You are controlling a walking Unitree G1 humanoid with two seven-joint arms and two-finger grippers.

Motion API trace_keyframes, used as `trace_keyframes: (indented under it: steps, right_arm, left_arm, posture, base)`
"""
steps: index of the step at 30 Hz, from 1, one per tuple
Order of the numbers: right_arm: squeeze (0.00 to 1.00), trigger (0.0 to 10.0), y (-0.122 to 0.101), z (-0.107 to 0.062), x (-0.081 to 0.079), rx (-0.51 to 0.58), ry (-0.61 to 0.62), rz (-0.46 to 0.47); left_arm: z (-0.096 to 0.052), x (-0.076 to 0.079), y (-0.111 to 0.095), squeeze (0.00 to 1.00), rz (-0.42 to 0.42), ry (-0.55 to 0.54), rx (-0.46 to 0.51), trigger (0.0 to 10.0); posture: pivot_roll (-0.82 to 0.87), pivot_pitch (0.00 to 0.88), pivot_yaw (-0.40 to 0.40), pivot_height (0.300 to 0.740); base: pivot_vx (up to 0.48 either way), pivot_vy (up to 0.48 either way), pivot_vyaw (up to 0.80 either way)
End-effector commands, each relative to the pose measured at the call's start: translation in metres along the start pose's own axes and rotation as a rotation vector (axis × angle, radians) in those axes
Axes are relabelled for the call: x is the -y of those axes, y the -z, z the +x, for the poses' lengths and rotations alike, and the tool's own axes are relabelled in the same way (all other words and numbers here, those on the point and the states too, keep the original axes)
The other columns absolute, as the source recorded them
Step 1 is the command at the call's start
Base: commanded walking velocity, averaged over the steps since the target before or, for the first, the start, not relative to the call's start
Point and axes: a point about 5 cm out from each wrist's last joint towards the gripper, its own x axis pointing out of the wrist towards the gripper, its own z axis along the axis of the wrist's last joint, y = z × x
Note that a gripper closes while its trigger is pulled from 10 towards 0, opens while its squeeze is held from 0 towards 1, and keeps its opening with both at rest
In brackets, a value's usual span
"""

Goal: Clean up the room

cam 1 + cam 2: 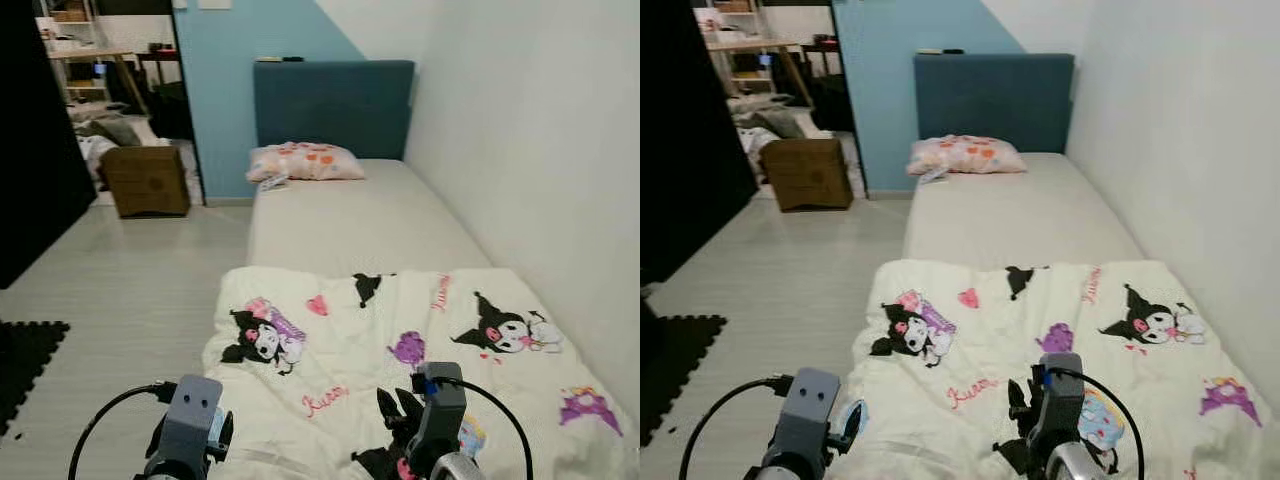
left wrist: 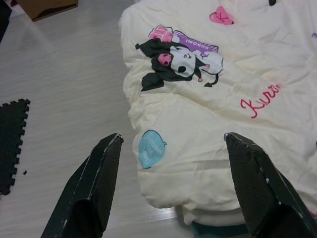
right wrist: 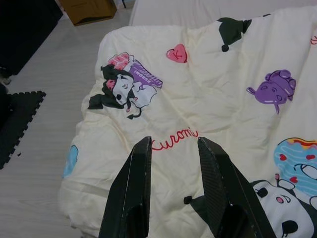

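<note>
A cream blanket printed with cartoon characters lies rumpled over the near half of the bed, its left edge hanging toward the floor. Beyond it the bare mattress runs to a pink-patterned pillow at the blue headboard. My left gripper is open wide above the blanket's near left corner, over a blue heart print. My right gripper hovers over the blanket's middle, fingers a little apart with nothing between them.
A white wall runs along the bed's right side. Pale wood floor lies to the left, with a black foam mat near me and a cardboard box by the doorway. A small white item rests beside the pillow.
</note>
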Motion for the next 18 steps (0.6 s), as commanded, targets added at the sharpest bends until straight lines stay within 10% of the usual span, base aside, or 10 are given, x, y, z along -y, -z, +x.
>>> trace_keyframes:
  steps: [1, 18]
  right_arm:
    - [0.0, 10.0, 0.0025, -0.0006, -0.0025, -0.007, -0.006, 0.002]
    - [0.0, 10.0, -0.0003, -0.0017, 0.0008, -0.003, -0.008, -0.011]
  left_arm:
    - [-0.0019, -0.0045, 0.0071, 0.0, -0.032, -0.028, -0.035, 10.0]
    - [-0.0004, -0.005, 0.0069, 0.0, -0.067, -0.052, -0.009, 10.0]
  posture:
    - [0.04, 0.181, -0.019, 0.74]
    - [0.03, 0.173, -0.029, 0.74]
  base:
    - [0.0, 0.0, 0.0]
    - [0.0, -0.085, 0.0]
